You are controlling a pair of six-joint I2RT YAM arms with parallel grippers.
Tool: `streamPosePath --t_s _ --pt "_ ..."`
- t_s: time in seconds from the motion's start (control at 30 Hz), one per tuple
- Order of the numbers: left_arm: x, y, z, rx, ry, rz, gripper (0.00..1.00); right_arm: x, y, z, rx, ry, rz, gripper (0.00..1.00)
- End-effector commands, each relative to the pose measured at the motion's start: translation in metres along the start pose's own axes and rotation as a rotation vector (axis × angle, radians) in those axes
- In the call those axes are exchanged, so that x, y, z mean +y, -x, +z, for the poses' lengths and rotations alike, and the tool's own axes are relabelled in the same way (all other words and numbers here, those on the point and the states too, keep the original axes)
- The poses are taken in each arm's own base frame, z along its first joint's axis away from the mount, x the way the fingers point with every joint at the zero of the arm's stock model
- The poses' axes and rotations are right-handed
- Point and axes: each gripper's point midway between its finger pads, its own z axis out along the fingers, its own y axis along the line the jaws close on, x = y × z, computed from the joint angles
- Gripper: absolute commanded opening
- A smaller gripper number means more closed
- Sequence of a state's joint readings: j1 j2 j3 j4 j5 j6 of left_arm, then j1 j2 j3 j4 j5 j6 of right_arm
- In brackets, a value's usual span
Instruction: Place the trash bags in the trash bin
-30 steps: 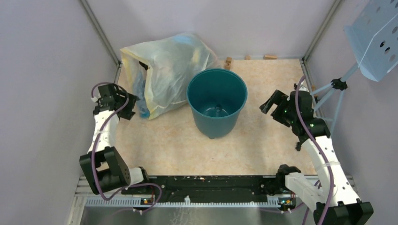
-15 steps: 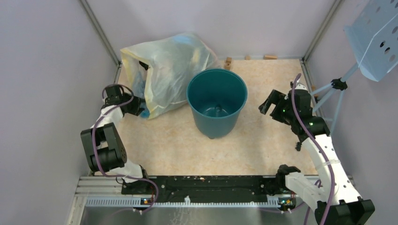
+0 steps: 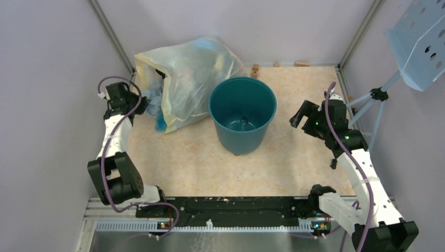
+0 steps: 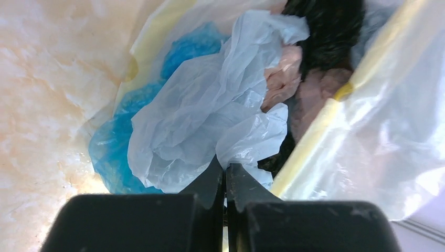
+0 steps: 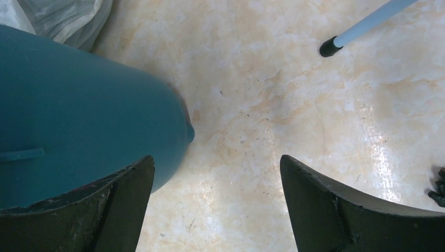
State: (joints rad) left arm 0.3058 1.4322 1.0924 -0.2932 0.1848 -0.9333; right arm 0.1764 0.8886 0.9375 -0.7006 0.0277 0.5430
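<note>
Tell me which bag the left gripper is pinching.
The crinkly pale-blue trash bag: the left gripper is shut on its fold. The deep-blue bag lies beside it; the yellowish bag holds both.

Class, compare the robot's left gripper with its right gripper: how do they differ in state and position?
The left gripper is shut, pinching a fold of the pale-blue trash bag; the right gripper is open and holds nothing. The left gripper is at the mouth of the yellowish bag; the right gripper hangs beside the trash bin, not touching it. Both have two dark fingers.
</note>
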Motion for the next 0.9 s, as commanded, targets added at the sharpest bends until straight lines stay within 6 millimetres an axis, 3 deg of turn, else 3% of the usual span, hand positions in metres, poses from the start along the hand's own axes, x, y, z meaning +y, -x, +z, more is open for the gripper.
streamPosePath --t_s 0.0,0.33,0.47,0.57,0.63,0.77,0.87 --pt "-0.040 0.050 -0.044 -0.221 -0.071 0.057 0.00 0.021 0.020 -0.006 -0.042 0.062 0.023 0.87" --pt "-0.098 0.087 -0.127 -0.427 -0.247 0.065 0.00 0.048 0.032 -0.015 0.006 0.135 0.012 0.86" --pt "-0.142 0.071 -0.157 -0.368 -0.483 0.084 0.00 0.071 0.059 -0.028 -0.037 0.203 -0.023 0.85" --pt "-0.171 0.053 -0.173 -0.301 -0.655 0.107 0.00 0.092 0.087 -0.039 -0.079 0.259 -0.039 0.75" --pt "-0.192 0.039 -0.183 -0.256 -0.740 0.147 0.00 0.110 0.094 -0.043 -0.063 0.321 -0.041 0.68" --pt "-0.226 0.005 -0.203 -0.236 -0.798 0.229 0.00 0.129 0.089 -0.039 0.003 0.395 -0.041 0.61" --pt "-0.238 -0.016 -0.219 -0.196 -0.854 0.257 0.00 0.135 0.080 -0.034 0.012 0.414 -0.079 0.59"
